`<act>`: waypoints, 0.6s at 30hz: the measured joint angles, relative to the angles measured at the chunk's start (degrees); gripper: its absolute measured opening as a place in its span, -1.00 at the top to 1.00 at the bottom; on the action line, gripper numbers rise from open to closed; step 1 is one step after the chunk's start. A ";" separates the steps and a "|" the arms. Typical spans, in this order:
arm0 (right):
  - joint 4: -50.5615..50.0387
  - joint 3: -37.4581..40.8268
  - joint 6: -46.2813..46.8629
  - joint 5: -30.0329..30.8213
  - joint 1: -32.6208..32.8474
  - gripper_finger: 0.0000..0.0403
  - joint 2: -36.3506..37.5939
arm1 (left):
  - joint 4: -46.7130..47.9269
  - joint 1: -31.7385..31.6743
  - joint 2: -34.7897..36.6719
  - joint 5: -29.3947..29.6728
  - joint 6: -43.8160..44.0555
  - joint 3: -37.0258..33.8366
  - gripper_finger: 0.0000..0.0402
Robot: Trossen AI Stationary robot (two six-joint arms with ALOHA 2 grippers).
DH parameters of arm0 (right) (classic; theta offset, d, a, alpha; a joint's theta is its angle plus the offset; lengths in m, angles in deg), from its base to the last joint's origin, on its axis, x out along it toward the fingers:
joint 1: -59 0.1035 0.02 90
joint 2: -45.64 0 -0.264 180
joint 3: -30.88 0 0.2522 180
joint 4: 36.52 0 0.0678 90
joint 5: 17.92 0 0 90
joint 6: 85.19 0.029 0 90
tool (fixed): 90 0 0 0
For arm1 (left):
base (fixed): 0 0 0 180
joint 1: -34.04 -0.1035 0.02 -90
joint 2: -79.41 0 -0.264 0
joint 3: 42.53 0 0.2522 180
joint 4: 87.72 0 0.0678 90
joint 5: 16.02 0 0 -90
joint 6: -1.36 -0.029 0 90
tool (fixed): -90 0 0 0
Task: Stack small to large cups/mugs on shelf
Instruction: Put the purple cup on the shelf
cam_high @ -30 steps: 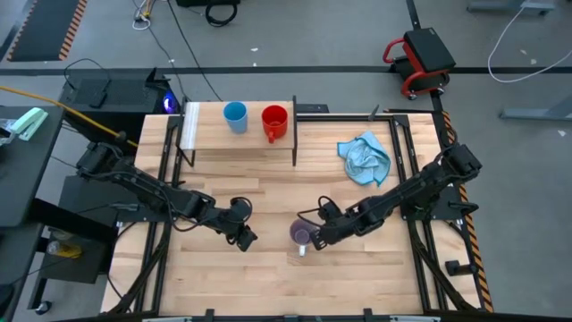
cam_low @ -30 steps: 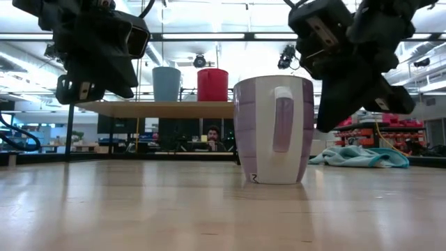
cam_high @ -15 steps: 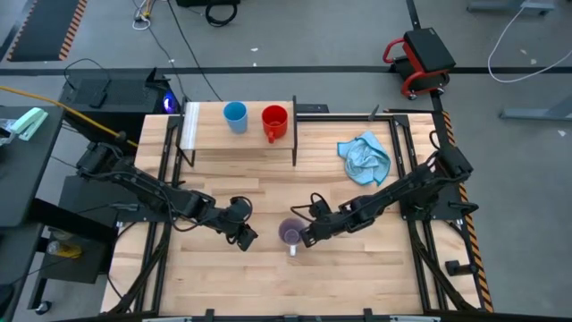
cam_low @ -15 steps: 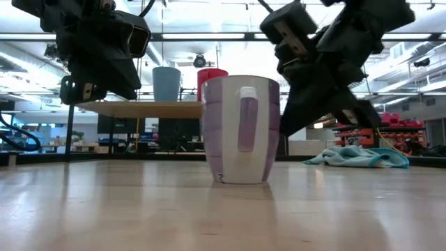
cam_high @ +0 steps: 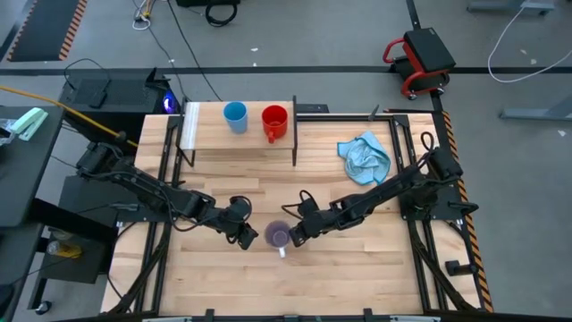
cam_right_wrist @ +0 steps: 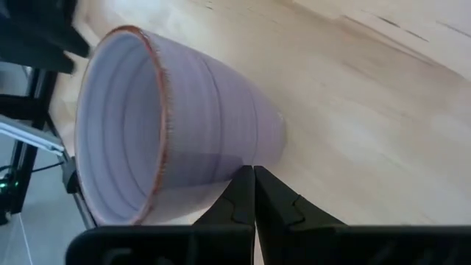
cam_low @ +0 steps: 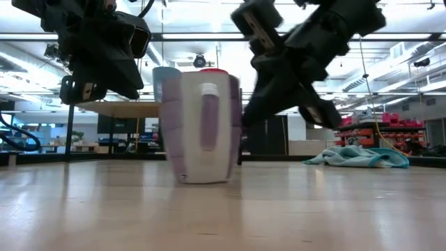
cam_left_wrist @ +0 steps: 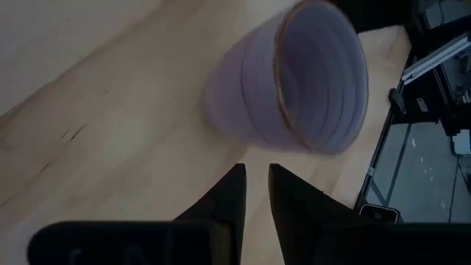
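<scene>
The lilac mug (cam_high: pixel 278 236) stands upright on the tabletop by its base, its handle (cam_high: pixel 282 253) toward the near edge. In the low view the mug (cam_low: pixel 202 129) fills the middle. My right gripper (cam_high: pixel 295 233) is shut and sits right beside the mug on its right. My left gripper (cam_high: pixel 249 238) hovers just left of the mug, its fingers shut to a thin slit (cam_left_wrist: pixel 255 184), touching nothing. The light blue cup (cam_high: pixel 235 116) and the red mug (cam_high: pixel 274 122) stand side by side on the shelf (cam_high: pixel 210 136) at the far side. My right gripper pushes the lilac mug with its shut fingertips (cam_right_wrist: pixel 247 184) against the outer wall (cam_right_wrist: pixel 239 151), about halfway up the side that faces the table's right. The fingers come slanting down from the right. The mug stays upright with its base on the table.
A light blue cloth (cam_high: pixel 365 158) lies crumpled at the far right of the tabletop. Bare planks stretch along the near edge (cam_high: pixel 295 286) and between the mug and the shelf. Beyond the table are cables, a red cart and a dark case.
My right gripper has moved toward the table's left and stayed shut. The lilac mug has slid left along the table ahead of it, upright, with its handle still toward the near edge. It now stands close to my left gripper.
</scene>
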 joint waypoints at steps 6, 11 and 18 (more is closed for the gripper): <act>-2.78 -4.35 -2.87 -0.88 -0.85 0.98 -3.32 | -0.03 0.00 0.00 -0.02 0.52 0.01 0.64; -3.13 -6.16 -3.44 -2.28 -0.87 0.98 -5.14 | 0.57 0.09 0.00 -0.02 1.22 0.02 0.63; -3.14 -6.33 -3.09 -3.17 -0.22 0.98 -5.12 | 1.11 0.09 1.07 -0.06 1.89 0.02 0.68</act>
